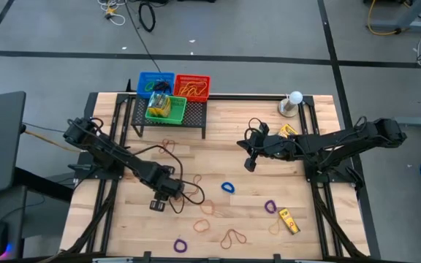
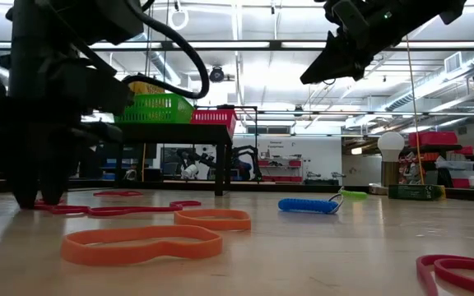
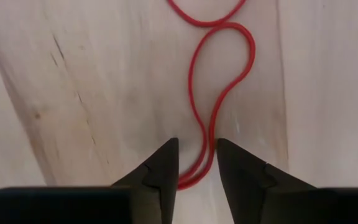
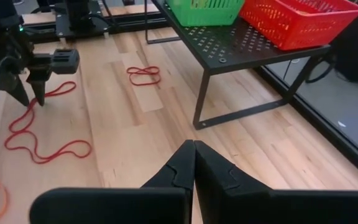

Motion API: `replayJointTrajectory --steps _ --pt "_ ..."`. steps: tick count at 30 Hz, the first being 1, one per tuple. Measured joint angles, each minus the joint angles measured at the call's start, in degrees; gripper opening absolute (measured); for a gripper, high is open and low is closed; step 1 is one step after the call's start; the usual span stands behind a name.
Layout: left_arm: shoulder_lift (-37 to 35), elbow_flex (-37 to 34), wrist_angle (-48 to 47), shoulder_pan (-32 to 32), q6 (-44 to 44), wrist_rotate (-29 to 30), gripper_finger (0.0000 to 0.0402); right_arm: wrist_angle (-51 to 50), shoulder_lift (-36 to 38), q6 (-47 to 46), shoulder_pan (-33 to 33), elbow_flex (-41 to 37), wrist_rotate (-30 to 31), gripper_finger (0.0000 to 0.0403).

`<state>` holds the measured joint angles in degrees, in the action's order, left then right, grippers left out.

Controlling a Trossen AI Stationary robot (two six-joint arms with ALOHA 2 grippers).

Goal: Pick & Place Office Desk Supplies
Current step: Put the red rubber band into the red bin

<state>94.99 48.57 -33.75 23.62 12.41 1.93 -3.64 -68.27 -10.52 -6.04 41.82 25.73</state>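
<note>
Left wrist view: left end effector (image 3: 196, 165) down at the table (image 3: 92, 93), fingers part-open astride a red rubber band (image 3: 219, 93) — not yet pinched. Grasp step; next, close and lift toward the baskets. Right end effector (image 4: 194, 163) shut, empty — aloft.

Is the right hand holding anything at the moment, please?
No, the right hand is shut on nothing above bare table.

We see a bright room with long lights on the ceiling (image 2: 245, 45), and they glare white in the low view. There the left arm (image 2: 48, 90) is just a big dark shape against that light. The near orange rubber band (image 2: 142, 244) looks fairly sharp, and the far room looks softer. From above, the wooden table (image 1: 218, 139) is lit evenly, with only faint shadows. In the left wrist view the red rubber band (image 3: 219, 93) looks sharp, and the wood glows pale.
</note>
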Motion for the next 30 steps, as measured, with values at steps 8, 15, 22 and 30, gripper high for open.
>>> replayJointTrajectory --steps 8,15,22,30 --pt "-1.0 -2.9 5.4 -0.3 1.3 -0.5 0.0061 0.0 0.0 -1.2 0.2 0.0 0.0 0.0015" --pt "-1.6 -2.9 6.3 -0.3 4.1 0.0 0.0007 0.0 0.0 -0.8 0.2 0.0 0.0 0.0015" --pt "-9.1 -3.0 5.4 -1.5 11.9 6.9 0.0004 0.0 0.0 -0.6 0.2 0.0 0.0 0.0015" --pt "-24.6 -2.9 10.0 -5.3 18.8 15.5 0.0003 0.0 0.0 -0.6 0.2 0.0 0.0 0.0015"
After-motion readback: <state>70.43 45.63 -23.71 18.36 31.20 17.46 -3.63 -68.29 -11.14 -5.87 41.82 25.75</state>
